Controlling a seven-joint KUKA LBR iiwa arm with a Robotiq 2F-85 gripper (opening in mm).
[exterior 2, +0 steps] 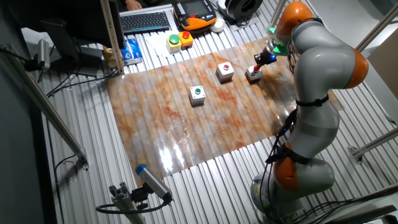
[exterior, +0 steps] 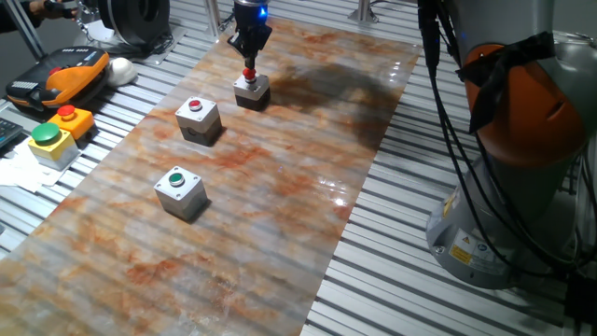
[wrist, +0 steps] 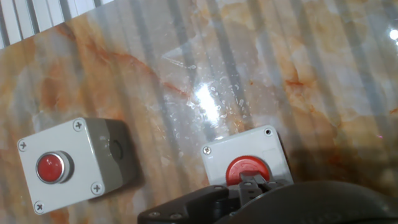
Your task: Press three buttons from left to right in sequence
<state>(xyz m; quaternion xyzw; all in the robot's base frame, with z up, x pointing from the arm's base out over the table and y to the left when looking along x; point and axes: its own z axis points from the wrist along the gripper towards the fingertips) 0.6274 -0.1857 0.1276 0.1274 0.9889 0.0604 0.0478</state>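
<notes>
Closest to the hand camera is the dark body of the gripper (wrist: 252,184), its tip down on the red cap of the far red button box (wrist: 247,163). The fingertips are pressed together; they rest on the cap and grasp nothing.

The box is a light-grey cube with a screw at each visible lid corner, and its round red cap is partly covered by the tip.

Beside it, well apart, stands the middle red button box (exterior: 198,119), its cap uncovered.

Further along the same row sits the green button box (exterior: 179,191).

All three stand upright on the marbled mat (exterior: 280,177), which lies on the ribbed table (exterior: 420,280).
</notes>
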